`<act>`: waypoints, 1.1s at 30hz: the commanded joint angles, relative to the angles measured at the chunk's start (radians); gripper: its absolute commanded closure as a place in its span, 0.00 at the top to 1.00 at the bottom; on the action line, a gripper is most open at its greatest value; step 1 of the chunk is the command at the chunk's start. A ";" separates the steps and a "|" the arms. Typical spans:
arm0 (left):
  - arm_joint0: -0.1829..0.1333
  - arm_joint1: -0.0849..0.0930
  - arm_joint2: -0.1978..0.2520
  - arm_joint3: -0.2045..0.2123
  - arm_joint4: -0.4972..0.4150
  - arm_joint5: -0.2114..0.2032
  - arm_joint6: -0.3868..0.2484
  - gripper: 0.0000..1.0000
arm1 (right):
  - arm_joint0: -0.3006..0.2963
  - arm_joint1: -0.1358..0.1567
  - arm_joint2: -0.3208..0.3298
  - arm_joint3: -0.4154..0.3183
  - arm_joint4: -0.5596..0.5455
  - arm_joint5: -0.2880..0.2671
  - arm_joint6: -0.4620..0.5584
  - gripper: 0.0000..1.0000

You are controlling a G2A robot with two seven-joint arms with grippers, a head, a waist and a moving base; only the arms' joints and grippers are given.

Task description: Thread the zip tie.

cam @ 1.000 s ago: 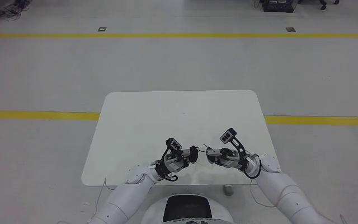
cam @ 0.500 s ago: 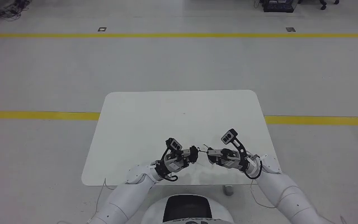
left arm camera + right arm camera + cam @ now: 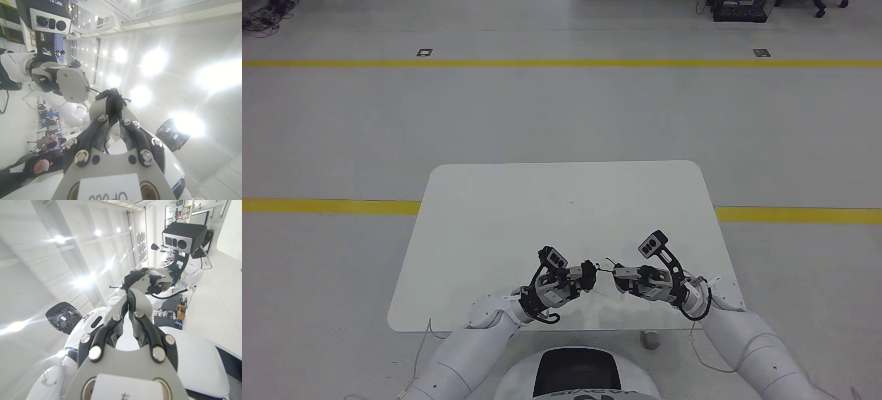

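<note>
1. zip tie (image 3: 608, 266): a thin black strand in the small gap between the two grippers. It is over the near half of the white table (image 3: 562, 200), a little right of the table's middle. The top view does not show whether it hangs clear of the tabletop.
2. left arm (image 3: 497, 310): the forearm crosses the near edge left of its middle and slants away and to the right. The left gripper (image 3: 588, 275) points right, its tip facing the other gripper's tip.
3. In the left wrist view the fingers (image 3: 97, 107) are drawn narrow, with their dark tips pinched on the zip tie. A short end of the strand sticks out past the tips. The ceiling lights (image 3: 153, 62) lie behind the fingers, so the gripper is tipped upward.
4. right arm (image 3: 722, 305): the forearm comes in near the table's near right corner and slants away and to the left. The right gripper (image 3: 618, 279) points left, near the left gripper's tip but apart from it.
5. In the right wrist view its fingers (image 3: 140, 300) are pressed together, ribbed pads face to face, clamped on the zip tie. The strand juts out sideways just past the tips, and this gripper too is tipped upward.
</note>
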 commanded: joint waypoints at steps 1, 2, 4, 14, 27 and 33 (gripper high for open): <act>0.000 0.000 0.000 0.000 0.000 0.000 0.000 0.00 | 0.000 0.000 0.000 0.001 -0.001 0.000 0.000 0.00; 0.000 0.000 0.000 0.000 0.000 0.000 0.000 0.00 | 0.000 -0.001 0.001 0.002 -0.001 0.000 0.000 0.00; 0.000 0.000 0.000 0.000 0.000 0.000 0.000 0.00 | 0.000 -0.001 0.001 0.003 -0.002 0.000 0.000 0.00; 0.000 0.000 0.000 0.000 0.000 0.000 0.000 0.00 | -0.002 -0.002 0.006 0.009 -0.004 -0.001 0.000 0.00; 0.000 0.000 0.000 0.000 0.000 0.000 0.000 0.00 | -0.003 -0.002 0.014 0.020 -0.014 0.004 0.000 0.00; 0.000 0.000 0.000 0.000 0.000 0.000 0.000 0.00 | -0.002 -0.002 0.016 0.027 -0.018 0.005 0.000 0.00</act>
